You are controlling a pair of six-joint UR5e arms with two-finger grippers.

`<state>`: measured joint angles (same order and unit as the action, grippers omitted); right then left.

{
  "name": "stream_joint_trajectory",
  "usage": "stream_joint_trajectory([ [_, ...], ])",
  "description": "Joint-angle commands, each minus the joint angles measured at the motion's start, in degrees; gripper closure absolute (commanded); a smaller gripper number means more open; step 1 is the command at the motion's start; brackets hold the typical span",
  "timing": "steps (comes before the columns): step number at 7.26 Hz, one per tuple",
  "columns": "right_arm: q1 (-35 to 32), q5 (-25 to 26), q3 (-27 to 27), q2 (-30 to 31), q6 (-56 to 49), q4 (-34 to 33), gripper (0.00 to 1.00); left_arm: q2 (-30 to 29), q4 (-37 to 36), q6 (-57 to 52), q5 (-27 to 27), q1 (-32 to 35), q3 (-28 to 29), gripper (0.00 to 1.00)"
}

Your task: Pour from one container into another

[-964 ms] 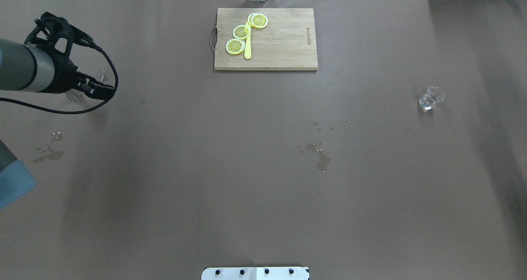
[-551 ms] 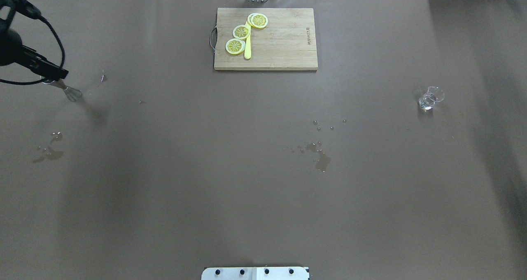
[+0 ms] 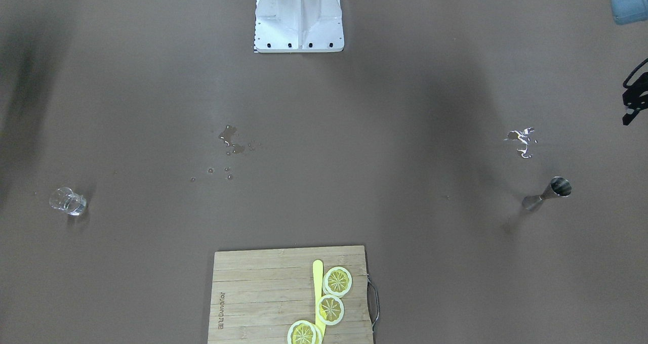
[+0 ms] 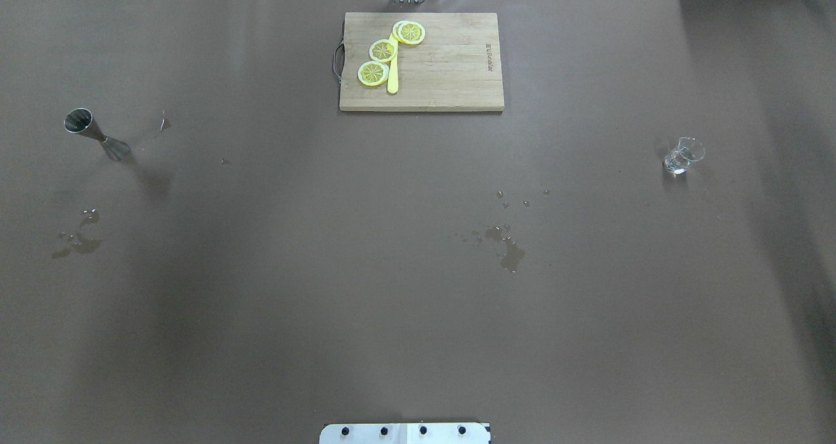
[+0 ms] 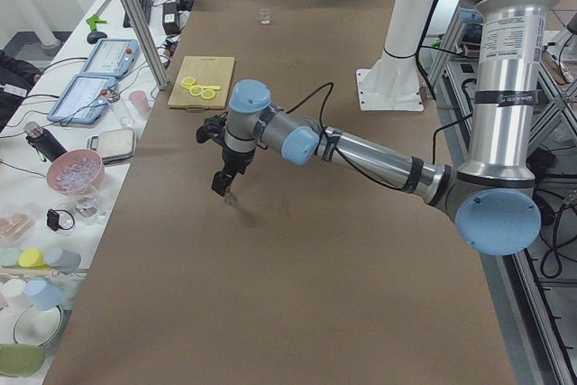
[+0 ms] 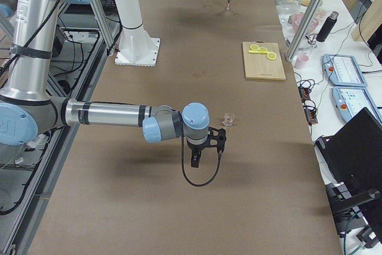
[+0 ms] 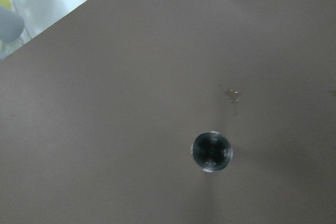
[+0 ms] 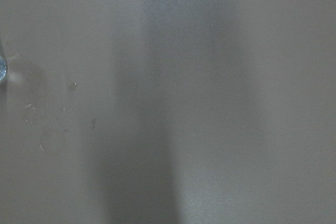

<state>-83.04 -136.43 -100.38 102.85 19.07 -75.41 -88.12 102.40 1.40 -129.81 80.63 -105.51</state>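
Brown desk (image 4: 418, 339): steel jigger (image 4: 96, 134) stands well left of the cutting board (image 4: 450, 72), glass (image 4: 683, 155) well right; whether left tool (image 5: 222, 187) or right tool (image 6: 204, 154) is open, cannot tell.

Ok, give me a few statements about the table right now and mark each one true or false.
The metal jigger stands upright on the table. True.
The lemon slices lie on the bare table. False: they lie on the cutting board.
The small glass sits on the cutting board. False: it stands on the table, well apart from the board.
The table has wet spots on it. True.
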Motion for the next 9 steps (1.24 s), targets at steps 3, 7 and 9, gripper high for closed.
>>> stream_joint_trajectory([
  [3,-0.02,-0.24,-0.69,-0.11,0.0,0.09,0.0,8.13,-0.79,-0.34,-10.37,7.44,3.03,0.03],
  [7,-0.02,-0.33,-1.83,0.07,0.0,0.0,0.0,8.75,-5.63,-2.52,-9.67,8.49,4.17,0.02],
  [9,-0.02,-0.33,-1.83,-0.02,0.0,0.09,0.0,8.49,-12.79,-9.53,-7.06,8.67,4.44,0.02],
])
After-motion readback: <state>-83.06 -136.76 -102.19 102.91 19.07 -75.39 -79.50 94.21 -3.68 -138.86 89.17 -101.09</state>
